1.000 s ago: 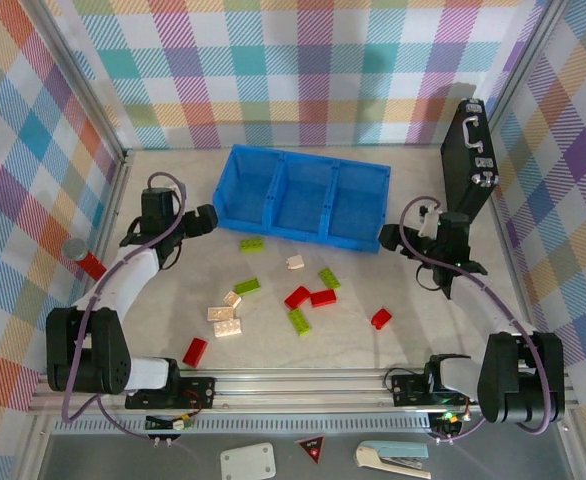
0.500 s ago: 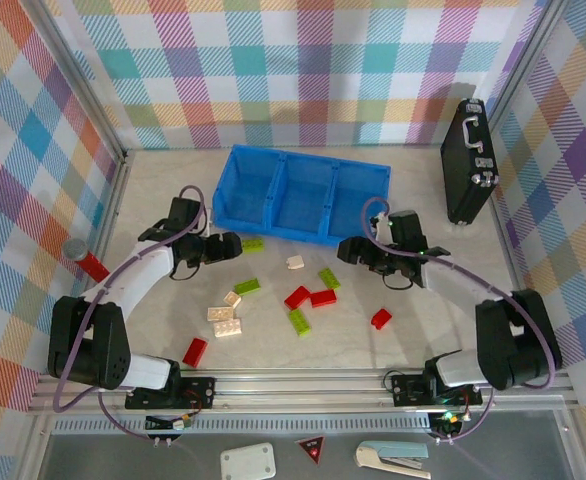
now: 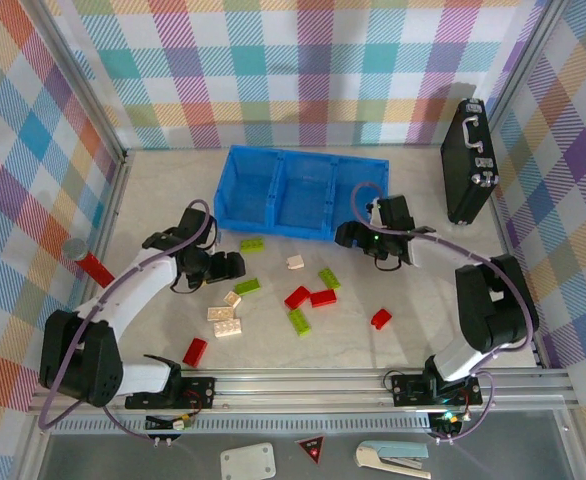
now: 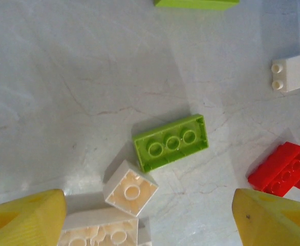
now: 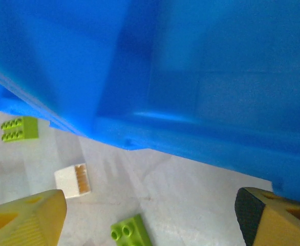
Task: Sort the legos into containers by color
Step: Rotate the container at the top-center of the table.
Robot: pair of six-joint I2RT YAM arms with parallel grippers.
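Note:
The legos lie scattered on the pale table in front of the blue tray of containers [image 3: 235, 190]. My left gripper [image 3: 233, 266] hangs open over an upturned lime brick [image 4: 171, 142] and a small cream brick [image 4: 131, 188], with a larger cream brick [image 4: 101, 231] at the frame's bottom. Its yellow fingertips [image 4: 24, 218] stand wide apart with nothing between them. A red brick [image 4: 281, 168] lies to the right. My right gripper [image 3: 344, 237] is open by the tray's front wall [image 5: 201, 128], above bare table. A cream brick [image 5: 73, 180] and a lime brick [image 5: 130, 233] lie near its left finger.
A black briefcase [image 3: 470, 160] stands upright at the back right. A red cylinder with a grey cap [image 3: 85, 260] stands by the left wall. More red bricks [image 3: 310, 297] and a lime one [image 3: 299, 321] sit mid-table. An aluminium rail [image 3: 303, 382] runs along the near edge.
Both arms swung inward. The left gripper came down from the tray's left end to the lime and cream bricks. The right one moved from near the briefcase to the tray's front.

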